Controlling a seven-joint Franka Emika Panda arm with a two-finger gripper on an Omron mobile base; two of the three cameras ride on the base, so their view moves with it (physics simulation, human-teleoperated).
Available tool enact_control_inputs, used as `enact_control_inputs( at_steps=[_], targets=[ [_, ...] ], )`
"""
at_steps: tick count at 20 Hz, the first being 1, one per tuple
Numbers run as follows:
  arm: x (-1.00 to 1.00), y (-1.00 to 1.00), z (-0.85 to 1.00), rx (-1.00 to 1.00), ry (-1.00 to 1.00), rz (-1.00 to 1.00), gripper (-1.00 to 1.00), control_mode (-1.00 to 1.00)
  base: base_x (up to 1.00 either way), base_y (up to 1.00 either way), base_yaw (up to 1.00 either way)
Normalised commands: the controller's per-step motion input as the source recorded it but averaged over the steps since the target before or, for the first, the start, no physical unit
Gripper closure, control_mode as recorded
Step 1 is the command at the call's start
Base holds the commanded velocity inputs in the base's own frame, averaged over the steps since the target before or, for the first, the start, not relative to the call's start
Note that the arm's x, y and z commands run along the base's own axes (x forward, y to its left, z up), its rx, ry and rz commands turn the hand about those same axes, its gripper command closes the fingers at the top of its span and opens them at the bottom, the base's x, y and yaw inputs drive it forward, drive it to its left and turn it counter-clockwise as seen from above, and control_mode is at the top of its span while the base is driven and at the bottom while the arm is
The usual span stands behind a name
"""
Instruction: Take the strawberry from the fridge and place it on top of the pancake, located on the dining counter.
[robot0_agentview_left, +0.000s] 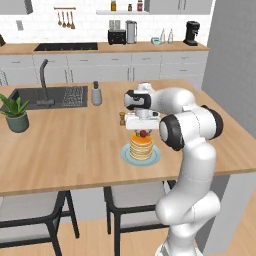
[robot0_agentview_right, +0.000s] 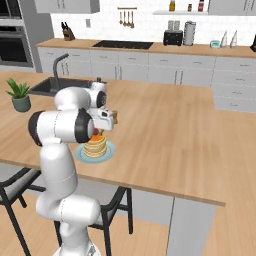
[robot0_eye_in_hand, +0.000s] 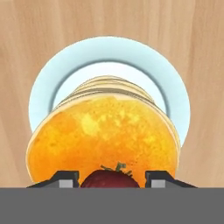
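The pancake (robot0_agentview_left: 141, 147) is a golden stack on a pale blue plate (robot0_agentview_left: 155, 159) near the front edge of the dining counter (robot0_agentview_left: 75, 145). The small red strawberry (robot0_eye_in_hand: 111, 178) lies on top of the stack (robot0_eye_in_hand: 103, 131). My gripper (robot0_eye_in_hand: 111, 181) points straight down over it. Its fingers (robot0_eye_in_hand: 65, 179) stand on either side of the fruit with a narrow gap to each, so it is open. From the side, the strawberry (robot0_agentview_left: 143, 133) shows just under the hand and above the pancake (robot0_agentview_right: 95, 146). The fridge is out of view.
A sink (robot0_agentview_left: 50, 96) with a dark faucet is set into the counter at the left, with a potted plant (robot0_agentview_left: 16, 114) and a grey bottle (robot0_agentview_left: 96, 94) beside it. A small shaker (robot0_agentview_left: 122, 118) stands just behind the plate. Dark-framed chairs (robot0_agentview_left: 135, 200) line the front edge.
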Motion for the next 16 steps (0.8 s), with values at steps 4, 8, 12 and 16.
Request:
enact_control_inputs(
  at_steps=[4, 8, 12, 16],
  targets=[
    [-0.18, 0.0, 0.0, 0.0, -0.01, 0.0, -1.0, -1.0, 0.0, 0.0, 0.0],
    [-0.25, -0.03, 0.3, 0.0, -0.07, 0.0, -1.0, -1.0, 0.0, 0.0, 0.0],
    [-0.27, -0.14, 0.66, 0.0, -0.16, 0.0, -1.0, -1.0, 0.0, 0.0, 0.0],
    [-0.56, -0.18, 0.57, 0.0, -0.21, 0.0, -1.0, -1.0, 0.0, 0.0, 0.0]
  ],
)
